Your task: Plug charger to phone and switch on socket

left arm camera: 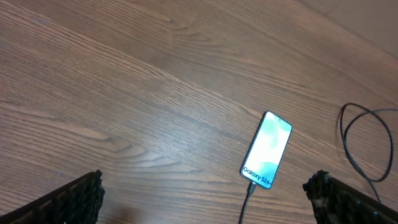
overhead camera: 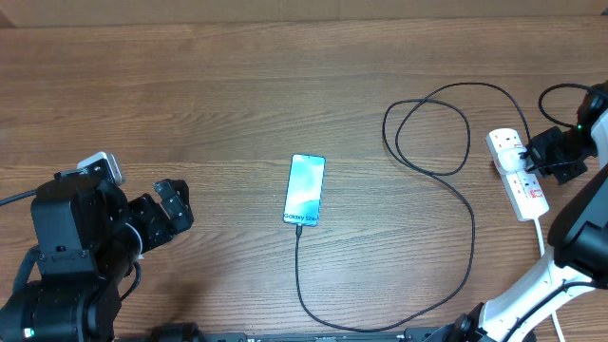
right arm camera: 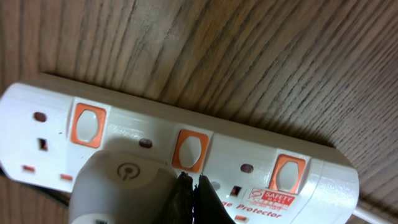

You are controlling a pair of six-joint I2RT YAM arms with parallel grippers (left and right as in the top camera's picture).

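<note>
Overhead and wrist views of the charging task, late stage. We take the phone (overhead camera: 304, 190) as our landmark; it lies flat on the table (overhead camera: 218, 85), screen up and lit. The charger (overhead camera: 470, 237) meets the phone's lower edge, so we judge the plug tip to be already seated. From there the cable runs away below the phone, sweeps to its right and coils in loops before reaching the socket (overhead camera: 516, 174), well to the right of the phone. A white plug (right arm camera: 121, 183) sits in the socket. The right gripper (right arm camera: 192, 186) hovers at the socket, its jaws pressed together into one point just below the middle orange switch (right arm camera: 189, 149); we cannot tell whether it touches. We also cannot tell whether that switch is on, so we count pressing it as the remaining step. The left gripper (overhead camera: 174, 211) rests well to the left of the phone, its fingers (left arm camera: 81, 198) spread wide and holding nothing.
</note>
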